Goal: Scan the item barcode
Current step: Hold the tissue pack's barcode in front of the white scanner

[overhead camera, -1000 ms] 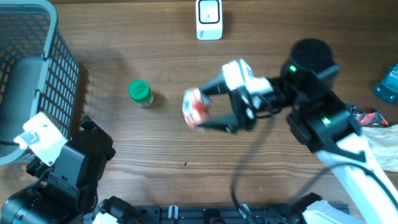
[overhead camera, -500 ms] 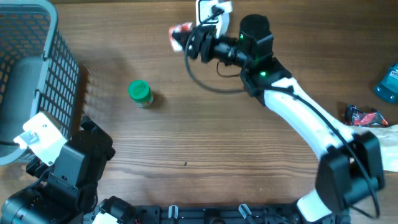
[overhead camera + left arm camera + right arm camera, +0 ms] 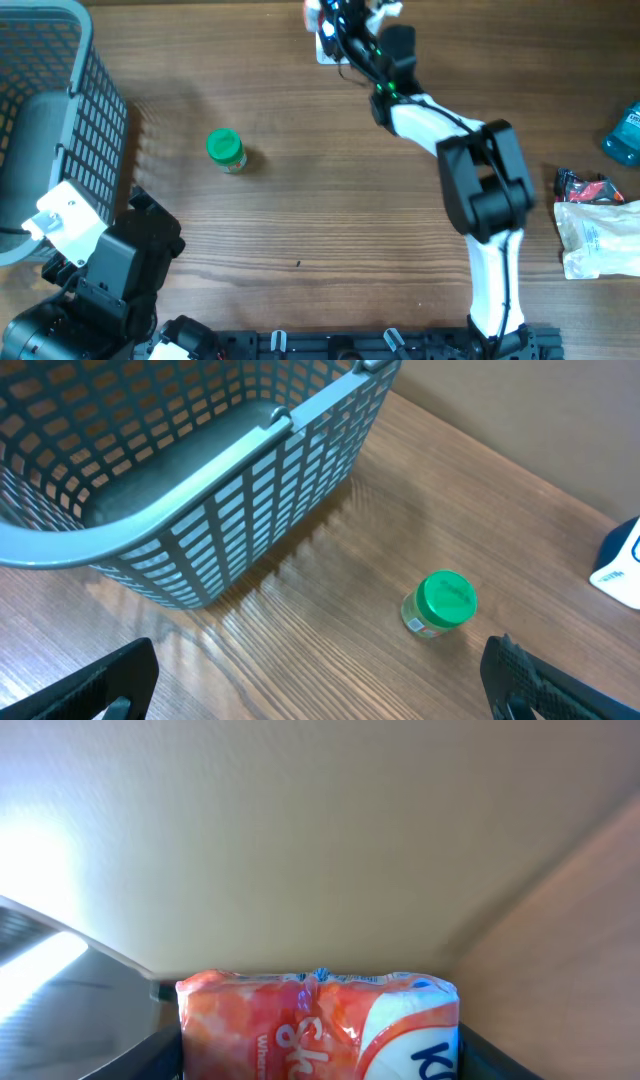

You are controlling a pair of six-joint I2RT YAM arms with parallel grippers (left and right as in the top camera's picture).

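The item is a red and white plastic packet (image 3: 300,1020) with blue lettering, and my right gripper (image 3: 318,1052) is shut on it, a dark finger pressing each side. In the overhead view the right arm stretches to the table's far edge, holding the packet (image 3: 312,12) above the white scanner (image 3: 330,50), which the arm partly hides. The right wrist view looks past the packet at a beige wall. My left gripper (image 3: 320,695) stands wide open over bare wood near the front left, holding nothing.
A grey mesh basket (image 3: 60,110) fills the left side (image 3: 200,510). A small green-lidded jar (image 3: 226,150) stands on the wood right of it (image 3: 440,603). At the right edge lie a blue bottle (image 3: 625,135), a red wrapper (image 3: 585,185) and a white pouch (image 3: 600,235).
My right arm has swung from the table's middle to the far edge, carrying the packet down over the scanner. The left arm has stayed still.
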